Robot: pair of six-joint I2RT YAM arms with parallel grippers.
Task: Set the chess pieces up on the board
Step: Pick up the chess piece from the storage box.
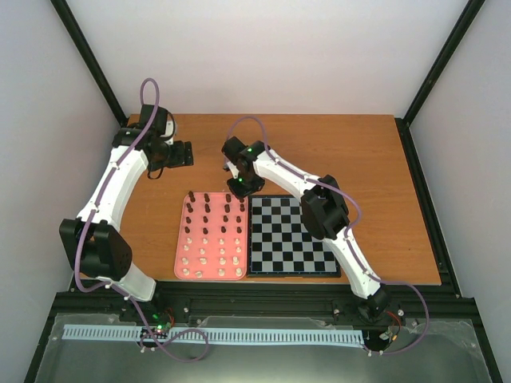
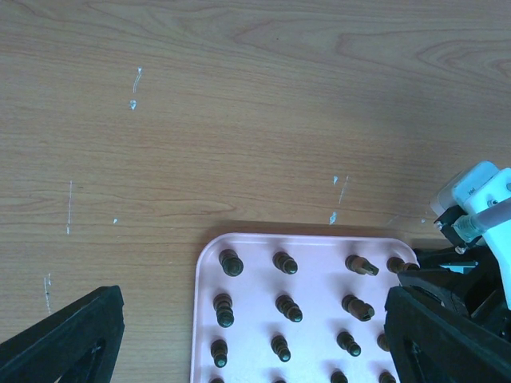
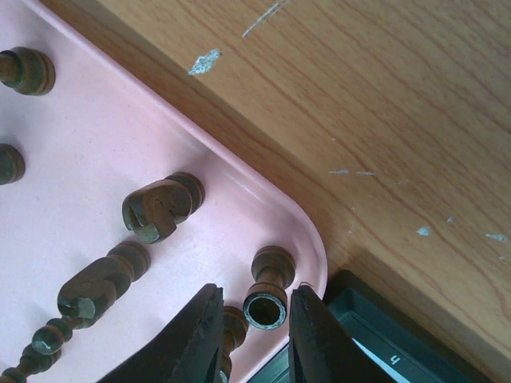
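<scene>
Right gripper (image 3: 255,299) — down at tray (image 3: 307,239) corner, astride dark piece (image 3: 265,309), grip unclear | left gripper (image 2: 254,299) agape

top view: chess pieces (image 1: 211,235) too small to tell kinds; right arm (image 1: 243,171) hides pink tray (image 1: 209,276) far-right corner | left wrist: tray's near part cut off, left jaws only corner tips | right wrist: board (image 3: 375,339) a bottom-edge sliver, right jaws cut off, contact with dark piece (image 3: 266,307) unclear

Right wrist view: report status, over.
Right gripper open, straddling dark brown wooden chess piece at pink tray corner. Left gripper open, empty. Black-and-grey checked board bare. One neighbouring piece crowds it.
</scene>
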